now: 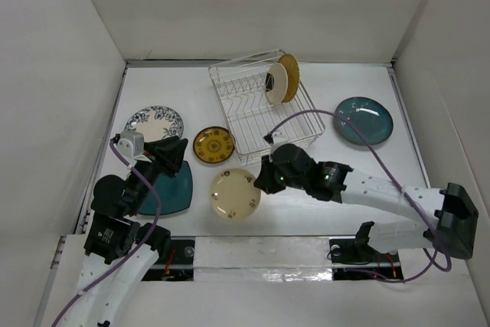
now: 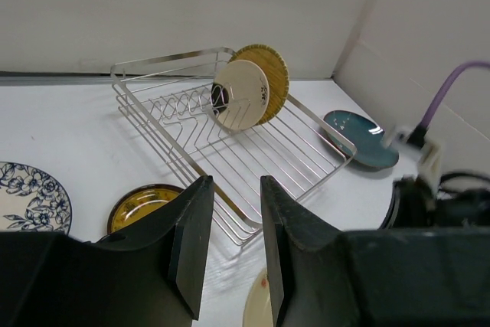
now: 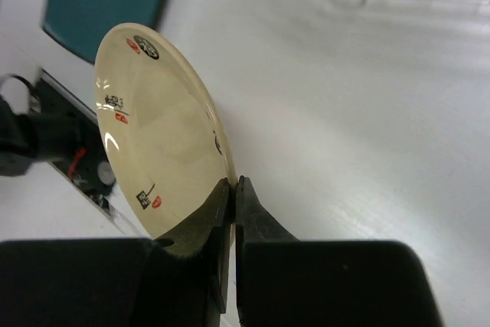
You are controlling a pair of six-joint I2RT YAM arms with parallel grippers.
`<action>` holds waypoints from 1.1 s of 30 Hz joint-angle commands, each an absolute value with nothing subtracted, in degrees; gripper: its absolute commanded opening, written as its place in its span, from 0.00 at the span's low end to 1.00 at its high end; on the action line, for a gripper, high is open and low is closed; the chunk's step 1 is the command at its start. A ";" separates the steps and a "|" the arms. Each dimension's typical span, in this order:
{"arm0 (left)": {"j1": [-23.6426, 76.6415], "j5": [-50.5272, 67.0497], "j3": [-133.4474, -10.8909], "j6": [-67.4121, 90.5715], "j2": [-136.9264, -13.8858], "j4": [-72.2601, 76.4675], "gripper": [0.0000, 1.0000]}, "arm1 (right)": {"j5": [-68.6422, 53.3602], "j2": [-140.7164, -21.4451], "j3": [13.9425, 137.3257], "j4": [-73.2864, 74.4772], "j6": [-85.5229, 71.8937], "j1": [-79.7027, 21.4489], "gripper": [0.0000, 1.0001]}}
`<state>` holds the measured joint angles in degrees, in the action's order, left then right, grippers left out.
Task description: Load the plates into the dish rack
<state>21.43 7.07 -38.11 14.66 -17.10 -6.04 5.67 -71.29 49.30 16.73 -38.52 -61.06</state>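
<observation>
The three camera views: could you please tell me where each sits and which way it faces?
Top external: above and behind, looking down on the table; left arm and right arm show.
Left wrist: on the left arm, facing the dish rack; the open left gripper shows.
Right wrist: on the right arm, facing the table; right gripper shut on a cream plate's rim.
Shared: top external and left wrist both show the dish rack.

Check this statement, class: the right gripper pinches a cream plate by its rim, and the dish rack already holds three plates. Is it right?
One error: the dish rack holds two plates, not three: a racked cream plate and a tan plate, as the top external view shows. The right gripper does pinch the held cream plate by its rim.
</observation>
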 commanded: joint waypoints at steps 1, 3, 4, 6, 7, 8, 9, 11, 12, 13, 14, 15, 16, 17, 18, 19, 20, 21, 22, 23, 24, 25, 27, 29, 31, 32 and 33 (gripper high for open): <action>21.80 7.38 -39.20 14.85 -17.31 -3.87 0.28 | 12.82 -68.55 60.62 22.22 -28.67 -57.85 0.00; 21.80 7.38 -39.20 14.94 -17.05 -3.87 0.28 | 17.21 -69.87 64.49 22.94 -24.81 -52.16 0.00; 21.80 7.38 -39.20 14.94 -16.96 -3.87 0.28 | 18.27 -72.05 68.51 22.94 -23.13 -50.03 0.00; 21.80 7.38 -39.20 14.94 -16.88 -4.04 0.28 | 23.53 -75.22 73.01 22.50 -18.75 -44.86 0.00; 21.80 7.38 -39.11 14.94 -16.88 -4.04 0.28 | 26.34 -79.58 78.87 23.28 -17.15 -43.69 0.00; 21.80 7.47 -39.20 14.94 -16.96 -4.04 0.28 | 31.59 -81.89 81.80 23.46 -15.31 -42.72 0.00; 21.80 7.47 -39.11 14.94 -17.05 -4.04 0.28 | 34.51 -84.26 84.87 23.64 -12.68 -41.93 0.00; 21.80 7.56 -39.11 15.03 -17.05 -3.96 0.28 | 41.79 -91.36 94.24 24.52 -9.68 -40.52 0.00; 21.80 7.56 -39.11 14.94 -17.14 -3.87 0.28 | 44.62 -93.67 97.09 24.35 -7.06 -39.82 0.00; 21.80 7.47 -39.11 14.94 -17.23 -3.87 0.28 | 47.00 -95.95 99.82 24.26 -5.73 -39.81 0.00; 21.80 7.38 -39.11 14.94 -17.31 -3.87 0.28 | 49.81 -100.33 102.71 24.95 -4.93 -39.12 0.00; 21.80 7.21 -39.11 14.94 -17.49 -3.87 0.28 | 51.31 -102.46 107.53 24.87 -2.75 -39.11 0.00; 21.80 7.12 -39.20 14.94 -17.58 -3.95 0.28 | 52.89 -104.39 109.67 24.79 -1.59 -38.59 0.00; 22.41 6.95 -39.20 14.94 -17.75 -4.04 0.28 | 55.26 -106.50 111.95 25.22 -0.89 -38.58 0.00; 22.41 6.77 -39.20 14.94 -18.10 -4.13 0.28 | 56.24 -110.26 116.06 25.40 1.47 -38.58 0.00; 22.41 6.68 -39.29 14.94 -18.28 -4.22 0.28 | 56.86 -111.78 117.67 24.97 2.45 -38.58 0.00; 22.93 6.51 -39.37 14.85 -18.63 -4.39 0.28 | 57.47 -114.76 119.43 25.22 3.50 -38.58 0.00; 22.94 6.33 -39.20 14.85 -18.72 -4.31 0.28 | 58.09 -116.00 121.10 25.31 3.52 -38.58 0.00; 22.94 6.24 -39.29 14.85 -18.81 -4.39 0.28 | 58.70 -117.15 123.29 24.79 5.52 -38.58 0.00; 22.94 6.15 -39.29 14.85 -18.81 -4.48 0.28 | 59.49 -118.38 124.62 24.44 6.32 -37.97 0.00; 22.94 6.07 -39.29 14.85 -18.81 -4.57 0.29 | 59.68 -119.43 126.02 24.87 6.76 -37.97 0.00; 22.94 5.98 -39.29 14.85 -18.81 -4.57 0.28 | 59.76 -121.44 128.38 25.13 7.90 -37.97 0.00; 22.94 5.89 -39.37 14.85 -18.90 -4.48 0.28 | 59.77 -122.86 129.81 24.35 9.22 -37.97 0.00; 22.94 5.89 -39.46 14.85 -19.07 -4.48 0.28 | 60.46 -125.06 131.74 24.61 10.63 -37.44 0.00; 22.94 5.89 -39.46 14.77 -19.33 -4.39 0.28 | 60.03 -125.94 132.54 25.05 10.72 -36.92 0.00; 22.94 5.89 -39.46 14.77 -19.42 -4.31 0.28 | 59.42 -126.64 132.63 25.05 10.72 -36.91 0.00; 22.94 5.98 -39.38 14.77 -19.68 -4.39 0.28 | 59.15 -126.91 132.54 25.14 10.64 -36.91 0.00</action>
